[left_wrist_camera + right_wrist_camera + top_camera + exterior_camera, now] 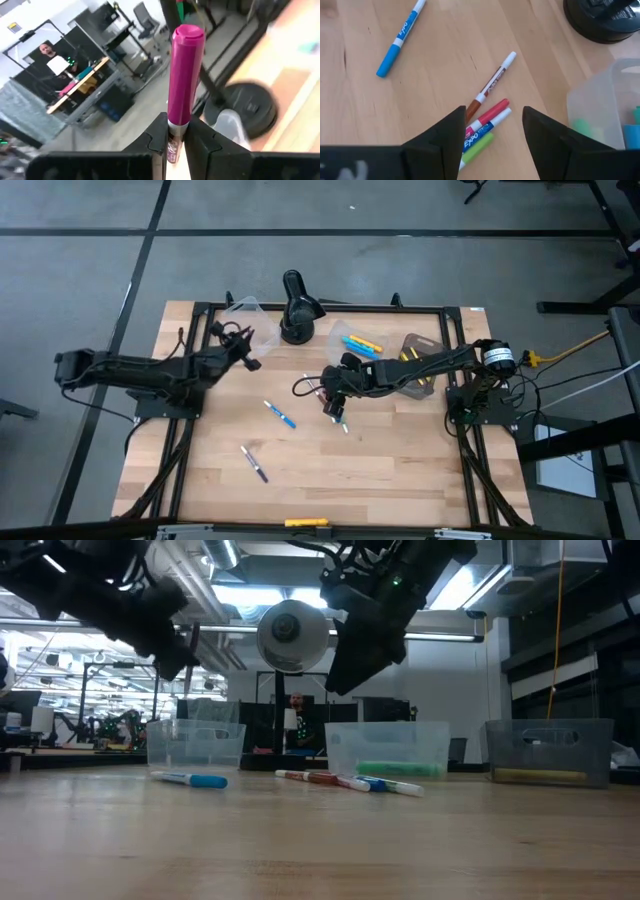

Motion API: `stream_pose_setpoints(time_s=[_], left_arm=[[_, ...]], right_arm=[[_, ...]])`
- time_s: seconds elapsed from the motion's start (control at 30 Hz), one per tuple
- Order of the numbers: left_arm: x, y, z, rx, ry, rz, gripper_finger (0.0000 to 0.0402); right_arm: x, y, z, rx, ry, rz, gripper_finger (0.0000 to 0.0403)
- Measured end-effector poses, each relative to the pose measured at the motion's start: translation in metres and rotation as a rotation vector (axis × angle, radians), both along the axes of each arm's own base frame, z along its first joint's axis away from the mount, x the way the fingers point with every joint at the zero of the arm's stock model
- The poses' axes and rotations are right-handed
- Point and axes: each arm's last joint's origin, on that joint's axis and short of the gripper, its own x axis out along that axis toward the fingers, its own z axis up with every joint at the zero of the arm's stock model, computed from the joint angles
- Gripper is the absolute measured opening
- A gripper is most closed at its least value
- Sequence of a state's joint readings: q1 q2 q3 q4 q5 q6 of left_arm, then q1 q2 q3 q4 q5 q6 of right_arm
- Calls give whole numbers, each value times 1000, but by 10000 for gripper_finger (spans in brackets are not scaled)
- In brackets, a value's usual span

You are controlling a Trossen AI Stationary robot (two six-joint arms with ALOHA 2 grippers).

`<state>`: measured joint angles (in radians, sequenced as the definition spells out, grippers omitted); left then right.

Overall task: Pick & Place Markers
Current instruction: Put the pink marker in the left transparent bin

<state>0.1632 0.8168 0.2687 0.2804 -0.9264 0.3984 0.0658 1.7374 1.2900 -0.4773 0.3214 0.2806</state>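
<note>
Markers lie scattered on a wooden table, and one is held in the air. The left gripper pinches a magenta-capped marker between its dark fingers, with the cap pointing out past the fingertips. This arm reaches in from the table's left side, its gripper raised near a clear tub at the back edge.

Near the table's middle, the right gripper hovers with its fingers partly open and holding nothing. Just below it a small cluster of markers lies touching side by side: a brown one, a red one, a blue one and a green one.

A blue marker lies alone to the left of that cluster, well apart from it. A purple marker rests nearer the front edge. Two more clear tubs sit toward the back right; one holds blue and yellow markers, another holds two yellow ones. A black desk lamp stands at the back centre. Beyond the table, a person is visible in the room.
</note>
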Motion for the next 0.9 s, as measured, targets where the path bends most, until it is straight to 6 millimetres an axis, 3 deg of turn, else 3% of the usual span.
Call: stream_pose_setpoints(time_s=[0.2, 0.9], left_arm=[[-3, 9, -9, 10, 173, -1, 34], [7, 34, -50, -91, 472, -3, 47]], right_arm=[[0, 0, 0, 0, -1, 0, 194], [1, 0, 1, 5, -17, -6, 194]])
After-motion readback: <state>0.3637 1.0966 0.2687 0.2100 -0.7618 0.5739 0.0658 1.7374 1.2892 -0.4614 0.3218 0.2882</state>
